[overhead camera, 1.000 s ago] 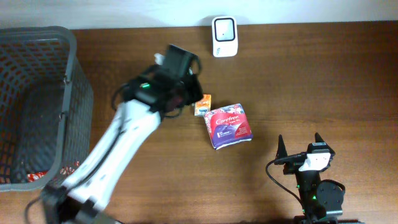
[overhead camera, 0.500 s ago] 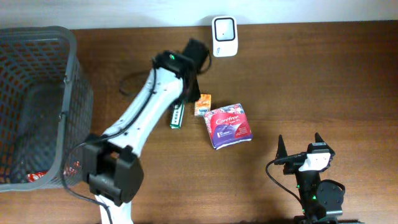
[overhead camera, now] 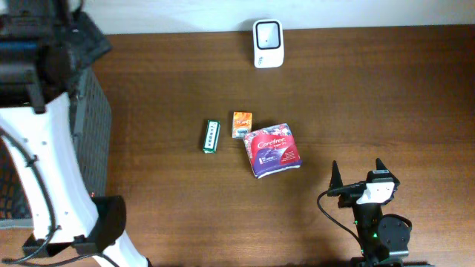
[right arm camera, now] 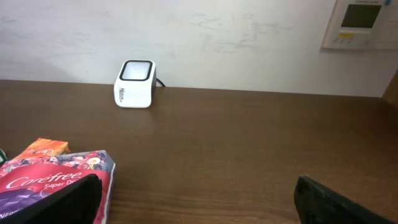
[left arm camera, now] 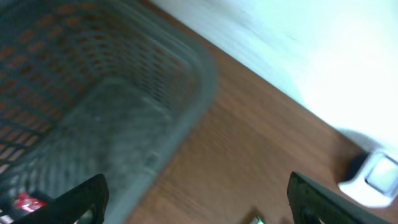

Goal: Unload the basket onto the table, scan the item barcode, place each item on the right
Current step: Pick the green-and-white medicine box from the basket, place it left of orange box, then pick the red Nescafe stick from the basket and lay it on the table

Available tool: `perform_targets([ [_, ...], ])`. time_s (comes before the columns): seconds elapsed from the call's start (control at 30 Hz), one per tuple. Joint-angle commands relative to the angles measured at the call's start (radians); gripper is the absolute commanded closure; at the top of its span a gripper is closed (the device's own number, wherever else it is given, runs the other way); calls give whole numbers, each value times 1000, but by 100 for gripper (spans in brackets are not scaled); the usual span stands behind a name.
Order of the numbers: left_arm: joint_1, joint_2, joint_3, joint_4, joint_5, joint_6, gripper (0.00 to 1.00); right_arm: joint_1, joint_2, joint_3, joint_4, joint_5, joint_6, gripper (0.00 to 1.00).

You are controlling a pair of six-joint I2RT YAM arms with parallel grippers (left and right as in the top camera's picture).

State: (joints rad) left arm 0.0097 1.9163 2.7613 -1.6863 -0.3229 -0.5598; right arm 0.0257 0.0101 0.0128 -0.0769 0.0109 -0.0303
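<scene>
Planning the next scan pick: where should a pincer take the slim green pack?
Probably from above, at mid-length, closing across the narrow width of the green pack: it lies flat, long and slim, apart from the orange box, so both long edges look reachable.

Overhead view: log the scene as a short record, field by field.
scanner: white scanner, far edge of the table
items: green pack, orange box, Carefree pack, mid-table
basket: grey basket, left side
left gripper: open, empty, by the basket
right gripper: open, empty, facing the scanner
</scene>
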Motion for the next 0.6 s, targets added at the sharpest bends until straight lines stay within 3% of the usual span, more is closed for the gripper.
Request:
perform_targets([
  [0.0, 135, -24, -20, -2, 1, 15, 9, 1, -6, -7, -5, 8, 1, 1],
  [0.2, 340, -24, -329, 0, 46, -16, 5, 1, -6, -7, -5, 8, 1, 2],
  [0.37, 541, -24, -692, 133, 67, -111, 7, 1, -6, -7, -5, 8, 1, 2],
  [0.57, 568, -24, -1073, 394, 125, -178, 7, 1, -6, -7, -5, 8, 1, 1],
])
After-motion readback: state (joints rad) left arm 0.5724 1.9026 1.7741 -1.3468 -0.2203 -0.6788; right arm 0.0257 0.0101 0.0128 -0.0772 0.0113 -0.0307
